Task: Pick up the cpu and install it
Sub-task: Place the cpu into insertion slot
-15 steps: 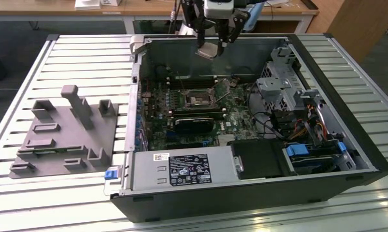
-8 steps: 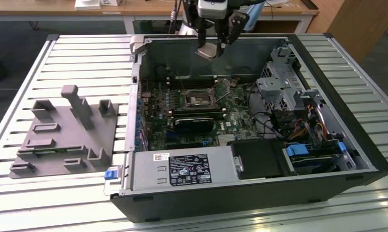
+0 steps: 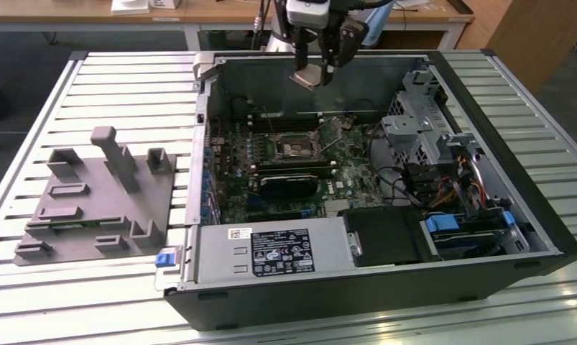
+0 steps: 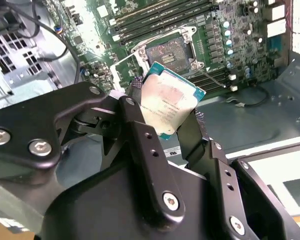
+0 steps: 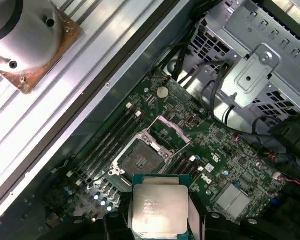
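The cpu (image 3: 307, 75) is a thin square chip with a pale silvery top, and my gripper (image 3: 317, 70) is shut on it. It hangs tilted above the inside of the open computer case. In the second wrist view the two black fingers (image 4: 140, 117) pinch opposite edges of the cpu (image 4: 171, 97). The motherboard's dark square socket (image 4: 166, 52), with its metal frame swung open, lies below and beyond it. The first wrist view shows the cpu (image 5: 160, 204) just short of the socket (image 5: 140, 159). In the exterior view the socket (image 3: 296, 149) sits well below the gripper.
The open case (image 3: 480, 93) holds a drive cage (image 3: 414, 129), cables (image 3: 456, 188), a power supply (image 3: 269, 253) and an expansion card (image 3: 288, 183). A grey plastic fixture with upright posts (image 3: 96, 194) stands on the slatted table (image 3: 125, 79) at the exterior view's left.
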Tool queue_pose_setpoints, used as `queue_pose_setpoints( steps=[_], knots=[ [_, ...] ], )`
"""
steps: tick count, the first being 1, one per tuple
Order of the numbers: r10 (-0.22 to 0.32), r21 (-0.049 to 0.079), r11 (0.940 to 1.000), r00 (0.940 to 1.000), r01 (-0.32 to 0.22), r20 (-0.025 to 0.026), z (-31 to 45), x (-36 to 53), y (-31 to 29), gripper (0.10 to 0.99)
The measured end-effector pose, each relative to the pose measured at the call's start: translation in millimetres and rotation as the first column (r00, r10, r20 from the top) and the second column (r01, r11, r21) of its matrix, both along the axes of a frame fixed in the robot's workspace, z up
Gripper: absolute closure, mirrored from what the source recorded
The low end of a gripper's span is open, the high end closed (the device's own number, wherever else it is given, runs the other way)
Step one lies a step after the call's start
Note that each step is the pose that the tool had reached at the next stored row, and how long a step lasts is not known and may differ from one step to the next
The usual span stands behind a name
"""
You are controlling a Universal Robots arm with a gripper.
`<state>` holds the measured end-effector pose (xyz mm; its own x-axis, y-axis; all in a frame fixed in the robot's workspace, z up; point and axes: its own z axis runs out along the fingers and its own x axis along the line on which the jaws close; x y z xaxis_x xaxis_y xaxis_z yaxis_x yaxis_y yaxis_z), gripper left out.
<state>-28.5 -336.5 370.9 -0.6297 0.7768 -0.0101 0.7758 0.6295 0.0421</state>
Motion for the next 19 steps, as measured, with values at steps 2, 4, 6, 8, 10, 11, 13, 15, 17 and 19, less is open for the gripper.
queue_pose_setpoints(
  steps=[2, 4, 6, 8, 10, 11, 13, 15, 17, 19],
  knots=[
    [-0.021, 0.0, 0.9998, 0.9998, 0.021, 0.0, -0.1, 0.0, 0.3, 0.553],
    [-0.04, 0.0, 0.9992, 0.9992, 0.04, 0.0, -0.2, 0.0, 0.7, 0.553],
    [-0.06, 0.0, 0.9982, 0.9982, 0.06, 0.0001, -0.4, 0.0, 0.8, 0.553],
    [-0.081, 0.0, 0.9967, 0.9967, 0.081, 0.0, -0.5, 0.0, 0.9, 0.553],
    [-0.1, 0.0, 0.995, 0.995, 0.1, 0.0, -0.6, 0.0, 0.9, 0.553],
    [-0.108, 0.0, 0.9941, 0.9941, 0.108, 0.0001, -0.6, 0.0, 0.9, 0.553],
    [-0.126, 0.0, 0.9921, 0.9921, 0.126, 0.0, -0.7, 0.0, 1.0, 0.553],
    [-0.143, 0.0, 0.9897, 0.9897, 0.143, 0.0, -0.8, 0.0, 1.0, 0.553],
    [-0.16, 0.0, 0.9871, 0.9871, 0.16, 0.0, -0.9, 0.0, 1.0, 0.553],
    [-0.177, 0.0, 0.9842, 0.9842, 0.177, 0.0, -1.0, 0.0, 1.0, 0.553]
  ],
)
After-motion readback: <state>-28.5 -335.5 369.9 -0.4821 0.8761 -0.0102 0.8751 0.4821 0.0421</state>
